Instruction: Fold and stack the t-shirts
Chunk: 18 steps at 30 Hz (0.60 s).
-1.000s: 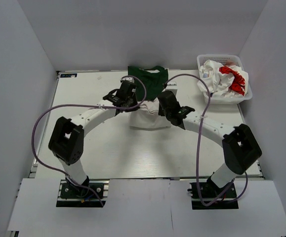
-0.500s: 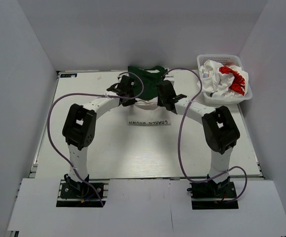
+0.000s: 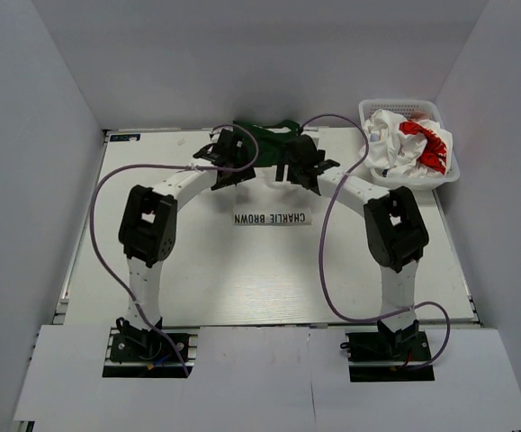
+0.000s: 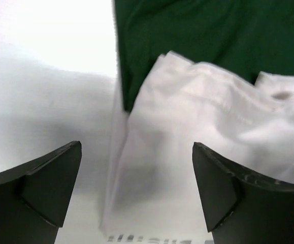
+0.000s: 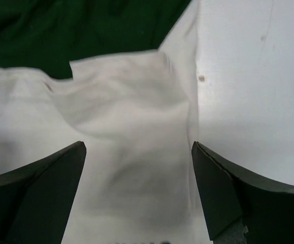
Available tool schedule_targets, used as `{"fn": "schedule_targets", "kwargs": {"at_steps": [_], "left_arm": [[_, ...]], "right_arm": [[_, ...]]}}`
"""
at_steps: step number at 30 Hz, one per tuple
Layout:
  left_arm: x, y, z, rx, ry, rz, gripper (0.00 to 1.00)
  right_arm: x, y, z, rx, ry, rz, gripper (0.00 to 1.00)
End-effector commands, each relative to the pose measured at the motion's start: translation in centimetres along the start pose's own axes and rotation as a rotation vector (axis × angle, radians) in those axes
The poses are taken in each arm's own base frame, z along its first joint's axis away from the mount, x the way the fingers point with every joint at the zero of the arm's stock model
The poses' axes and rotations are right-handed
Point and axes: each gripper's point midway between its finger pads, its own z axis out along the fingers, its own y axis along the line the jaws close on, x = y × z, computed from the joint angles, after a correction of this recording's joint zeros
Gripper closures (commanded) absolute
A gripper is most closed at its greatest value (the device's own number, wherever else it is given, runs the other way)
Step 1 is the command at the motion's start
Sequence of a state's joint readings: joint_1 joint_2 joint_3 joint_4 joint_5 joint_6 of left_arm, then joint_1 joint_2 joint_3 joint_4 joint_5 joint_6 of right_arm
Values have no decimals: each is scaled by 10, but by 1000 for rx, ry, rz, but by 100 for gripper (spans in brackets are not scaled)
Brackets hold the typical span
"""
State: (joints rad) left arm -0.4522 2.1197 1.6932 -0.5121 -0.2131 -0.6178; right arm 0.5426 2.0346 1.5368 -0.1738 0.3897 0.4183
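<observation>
A pale, off-white table fills the floor of a plain booth. Grey-white walls close it in on three sides: a far wall, a left wall and a right wall, both slanting outward toward me. White sheets cover the near edge. A white lattice basket sits at the far right corner, a small dark label at the far left. The light is soft and even, with faint shadows.

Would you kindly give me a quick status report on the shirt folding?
Left gripper open, right gripper open, both over the white t-shirt with dark green sleeves. Shirt folded over, far centre. Nothing blocking; white-and-red shirt in white lattice basket.
</observation>
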Motion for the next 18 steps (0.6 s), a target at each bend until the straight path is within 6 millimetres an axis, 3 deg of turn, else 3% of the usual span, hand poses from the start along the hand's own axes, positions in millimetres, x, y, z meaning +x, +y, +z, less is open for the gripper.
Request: {"fn": "schedule_targets", "kwargs": {"at_steps": [1, 2, 3, 5, 6, 7, 8, 11, 12, 14, 15, 16, 18], "left_arm": [[-38, -1, -63, 58, -139, -42, 0], [-30, 0, -71, 93, -131, -43, 0], [-17, 4, -66, 91, -99, -36, 0], [-10, 3, -77, 127, -86, -35, 0], [6, 8, -75, 130, -46, -28, 0], [13, 12, -72, 120, -31, -25, 0], [23, 19, -71, 108, -13, -21, 0], [42, 20, -68, 108, 41, -15, 0], [42, 20, -68, 108, 42, -15, 0], [48, 22, -64, 101, 67, -11, 0], [48, 22, -64, 101, 67, -11, 0], [57, 27, -60, 87, 86, -7, 0], [62, 28, -57, 93, 93, -7, 0]], "right_arm": [[-16, 5, -38, -79, -46, 30, 10], [3, 0, -41, -90, -13, 20, 10], [1, -1, -43, -96, -31, 19, 10], [1, 14, -52, -199, -38, 0, 10], [6, 17, -52, -233, -38, -25, 10], [13, 27, -53, -290, -10, -36, 10], [5, 38, -54, -347, -30, -37, 10], [23, 54, -32, -392, 43, -55, 10], [6, 61, -35, -408, 12, -47, 10], [17, 71, -19, -439, 55, -41, 10], [10, 75, -16, -448, 44, -38, 10], [16, 76, -9, -450, 62, -27, 10], [1, 88, -1, -490, 14, -18, 10]]}}
